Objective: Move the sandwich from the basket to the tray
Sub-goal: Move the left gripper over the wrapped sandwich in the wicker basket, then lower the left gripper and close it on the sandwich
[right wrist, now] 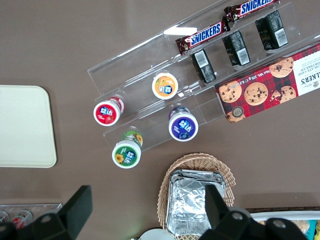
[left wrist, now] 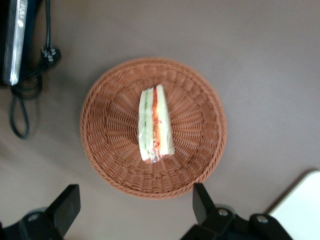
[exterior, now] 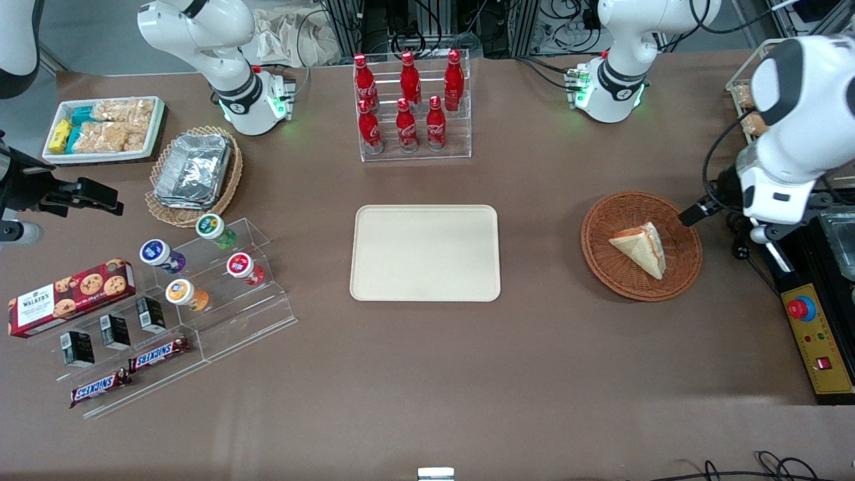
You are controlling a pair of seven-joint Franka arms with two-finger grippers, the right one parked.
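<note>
Sandwich handling: small triangular wedge of pale white bread [left wrist: 155, 123], wrapped in clear film, lying in the basket; it looks light, soft, easy to crush, so I would grip gently across the flat bread faces.
Tray: flat cream-beige rectangle [exterior: 425, 252], smooth, low rim, well apart.
Basket: round reddish-brown woven wicker [left wrist: 112, 145], shallow, rough.
Gripper: black two-finger claw [left wrist: 135, 210] open, hovering above the basket.

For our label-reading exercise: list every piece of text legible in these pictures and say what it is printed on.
"SNICKERS": two brown chocolate bars on the clear acrylic step shelf.
"WALKER'S": red tartan cookie box.
Red cola bottles: white script, too small to read.
Round pot lids, black cartons: unreadable.
The left gripper, fingers open, hovers over the reddish-brown wicker basket; no text there.
</note>
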